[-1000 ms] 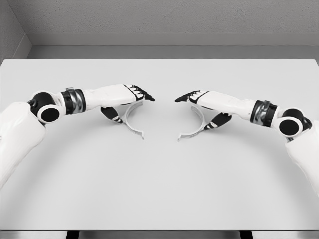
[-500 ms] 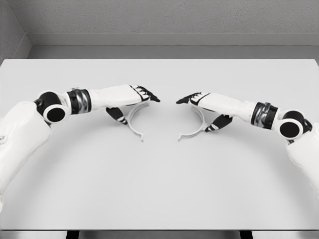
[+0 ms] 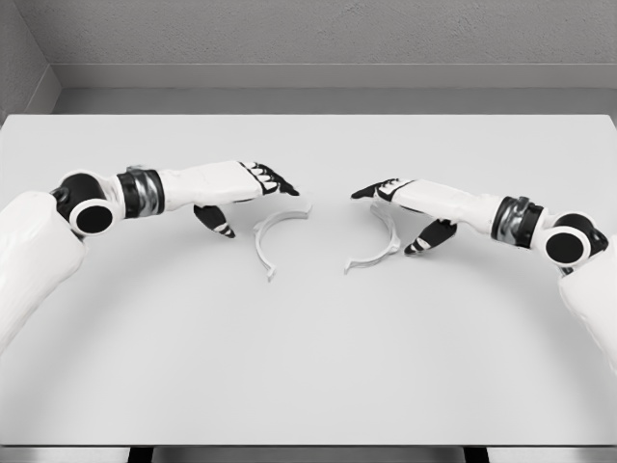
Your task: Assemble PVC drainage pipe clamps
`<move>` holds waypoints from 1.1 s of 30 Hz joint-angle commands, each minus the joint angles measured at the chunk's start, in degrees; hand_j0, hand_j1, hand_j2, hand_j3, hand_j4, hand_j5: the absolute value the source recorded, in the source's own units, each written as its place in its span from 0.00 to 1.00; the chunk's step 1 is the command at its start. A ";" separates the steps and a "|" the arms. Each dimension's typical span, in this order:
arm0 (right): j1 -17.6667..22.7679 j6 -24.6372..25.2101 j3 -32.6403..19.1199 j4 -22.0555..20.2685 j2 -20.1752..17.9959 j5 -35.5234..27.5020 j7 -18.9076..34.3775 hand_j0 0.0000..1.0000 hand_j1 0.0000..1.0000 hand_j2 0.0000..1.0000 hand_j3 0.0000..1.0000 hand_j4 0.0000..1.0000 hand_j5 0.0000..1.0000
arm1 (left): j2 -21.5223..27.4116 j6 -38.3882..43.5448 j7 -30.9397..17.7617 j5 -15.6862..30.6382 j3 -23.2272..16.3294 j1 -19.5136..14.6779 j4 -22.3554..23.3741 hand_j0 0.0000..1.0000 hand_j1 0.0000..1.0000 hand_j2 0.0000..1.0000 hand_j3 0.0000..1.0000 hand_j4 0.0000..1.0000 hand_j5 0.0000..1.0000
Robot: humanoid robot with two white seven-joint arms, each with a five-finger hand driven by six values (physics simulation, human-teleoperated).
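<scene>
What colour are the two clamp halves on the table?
White, both clamp halves, slightly brighter than the pale grey table; head view.

Two robot hands and two curved clamp pieces on a table

The left hand (image 3: pixel 253 183) hovered by the left clamp half (image 3: pixel 273 234). The right hand (image 3: pixel 395 198) touched the right clamp half (image 3: pixel 378 253). Both pieces lay on the white table (image 3: pixel 308 357).

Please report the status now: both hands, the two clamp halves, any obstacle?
Left hand open, beside left clamp half, not holding. Right hand open over right clamp half. Halves apart on table. No obstacle between them.
</scene>
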 commanded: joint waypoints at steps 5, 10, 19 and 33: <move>-0.79 0.14 0.02 2.61 0.48 -0.05 -0.02 1.00 1.00 1.00 1.00 1.00 1.00 | 6.22 0.15 -0.04 0.68 0.33 0.18 -7.23 1.00 1.00 1.00 1.00 1.00 1.00; -0.88 0.14 0.10 2.53 1.27 0.82 -0.02 1.00 1.00 1.00 1.00 1.00 1.00 | 4.55 0.15 -0.04 0.77 -0.28 1.93 -8.38 1.00 1.00 1.00 1.00 1.00 1.00; -1.32 0.14 0.10 2.09 2.59 0.74 -0.02 1.00 1.00 1.00 1.00 1.00 1.00 | 4.55 0.15 -0.13 1.21 -0.72 2.90 -10.31 1.00 1.00 1.00 1.00 1.00 1.00; -1.76 0.14 0.54 1.91 3.56 0.74 -0.02 1.00 1.00 1.00 1.00 1.00 1.00 | 3.41 0.15 -0.04 1.74 -2.13 4.48 -13.12 1.00 1.00 1.00 1.00 1.00 1.00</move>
